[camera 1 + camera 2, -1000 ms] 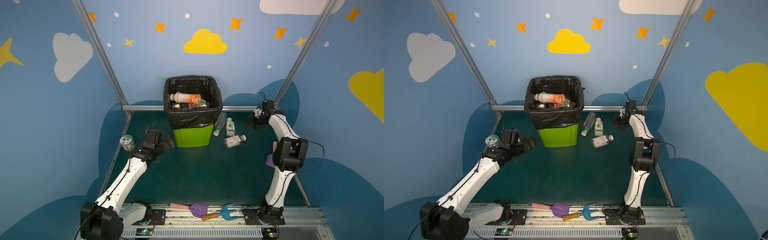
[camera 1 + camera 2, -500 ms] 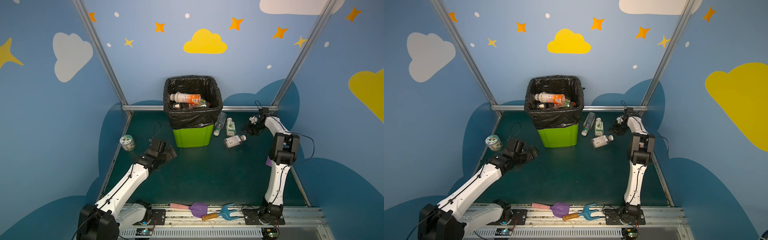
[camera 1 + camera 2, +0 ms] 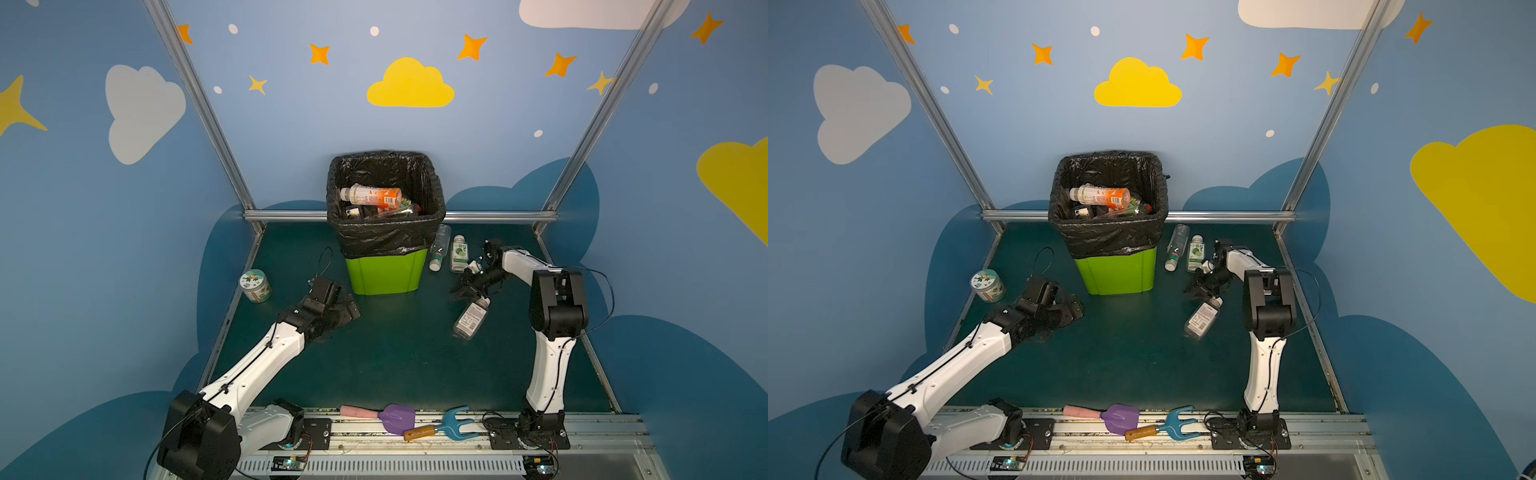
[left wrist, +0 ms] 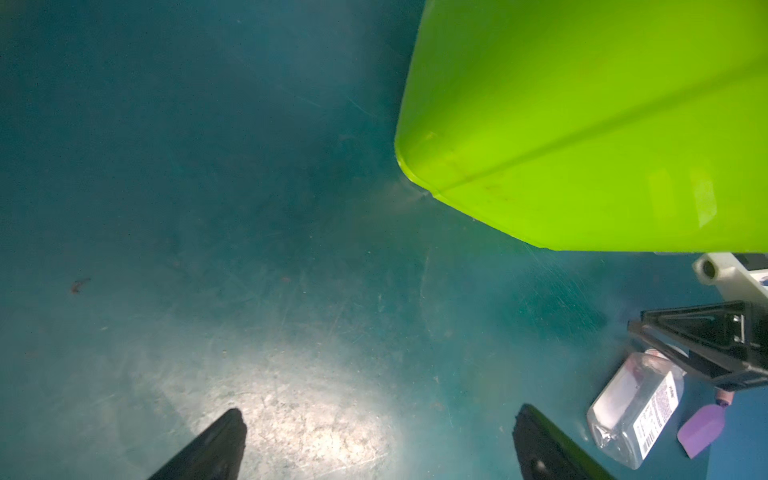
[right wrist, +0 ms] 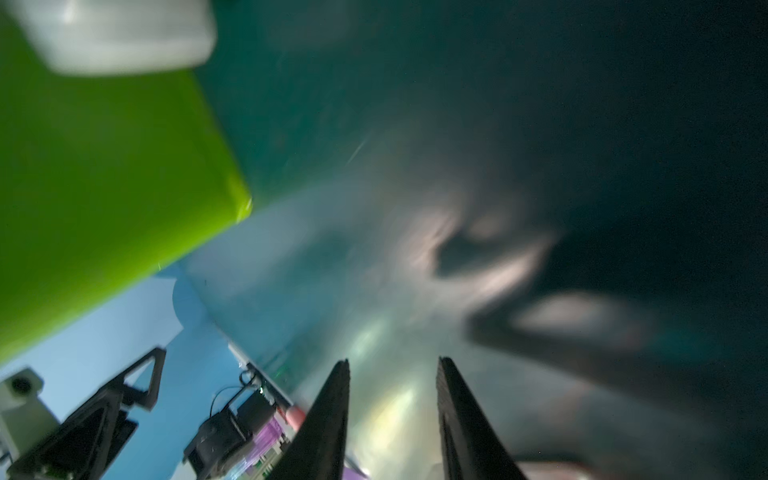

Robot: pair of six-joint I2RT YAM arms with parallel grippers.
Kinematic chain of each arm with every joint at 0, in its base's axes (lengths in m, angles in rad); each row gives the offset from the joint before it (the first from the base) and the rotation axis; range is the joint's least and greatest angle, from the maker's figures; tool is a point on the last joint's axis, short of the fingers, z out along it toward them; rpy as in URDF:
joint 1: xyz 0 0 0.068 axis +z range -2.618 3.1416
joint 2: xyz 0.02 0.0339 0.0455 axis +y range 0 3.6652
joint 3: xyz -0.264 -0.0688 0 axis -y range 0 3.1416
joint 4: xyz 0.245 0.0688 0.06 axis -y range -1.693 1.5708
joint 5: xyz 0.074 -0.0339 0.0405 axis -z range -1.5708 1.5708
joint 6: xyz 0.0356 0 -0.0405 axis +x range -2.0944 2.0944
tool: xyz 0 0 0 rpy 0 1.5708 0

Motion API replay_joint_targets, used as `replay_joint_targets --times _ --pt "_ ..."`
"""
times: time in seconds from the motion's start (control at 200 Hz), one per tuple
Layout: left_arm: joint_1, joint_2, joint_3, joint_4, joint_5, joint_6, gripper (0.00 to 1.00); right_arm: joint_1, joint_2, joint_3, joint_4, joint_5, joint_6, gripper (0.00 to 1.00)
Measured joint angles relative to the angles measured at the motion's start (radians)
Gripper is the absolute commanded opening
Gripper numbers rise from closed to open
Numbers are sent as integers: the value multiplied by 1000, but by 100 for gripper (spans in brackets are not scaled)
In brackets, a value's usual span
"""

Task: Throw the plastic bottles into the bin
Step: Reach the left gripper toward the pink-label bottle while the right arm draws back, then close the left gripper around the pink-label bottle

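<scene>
The lime-green bin (image 3: pixel 384 270) (image 3: pixel 1119 272) stands at the back with a black bag over its rim, and several plastic bottles lie inside, an orange-labelled one (image 3: pixel 372 196) on top. Three bottles lie on the floor to its right: a clear one (image 3: pixel 440 247), a green-labelled one (image 3: pixel 459 255) and a white-labelled one (image 3: pixel 470 320) (image 4: pixel 636 409). My right gripper (image 3: pixel 459 293) (image 5: pixel 393 360) is low beside that last bottle's cap, jaws drawn close with nothing between them. My left gripper (image 3: pixel 351 309) (image 4: pixel 380 411) hangs open over bare floor by the bin's front left corner (image 4: pixel 582 124).
A squat jar (image 3: pixel 254 286) stands by the left wall. A purple shovel (image 3: pixel 395 417) and a blue fork (image 3: pixel 451 426) lie on the front rail. Another purple shovel (image 4: pixel 702 430) lies near the right arm. A metal bar (image 3: pixel 291 216) runs behind the bin.
My right gripper swung from the back right corner down toward the middle, and the white-labelled bottle slid forward and turned. My left arm drew back from the bin and lowered, staying open.
</scene>
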Motion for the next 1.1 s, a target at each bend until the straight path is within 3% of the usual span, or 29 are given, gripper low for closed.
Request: replay_joint_targets --times 0.205,0.255,0.411,0.696,0.791,1.101 --pt "-86 102 37 14 22 16 100 106 -201 -106 83 -35 103 38" --pt "-113 153 77 8 27 30 100 100 -238 -106 111 -25 128 44" --pt "-192 352 309 -26 56 121 100 9 -385 -111 164 57 213 59" --pt "-312 690 735 -112 184 308 100 -218 -603 -79 45 258 224 65" --pt "-374 792 835 -126 207 362 100 -262 -624 -84 29 261 221 70" --pt "-545 1078 1130 -210 206 472 100 -346 -632 -192 51 144 209 70"
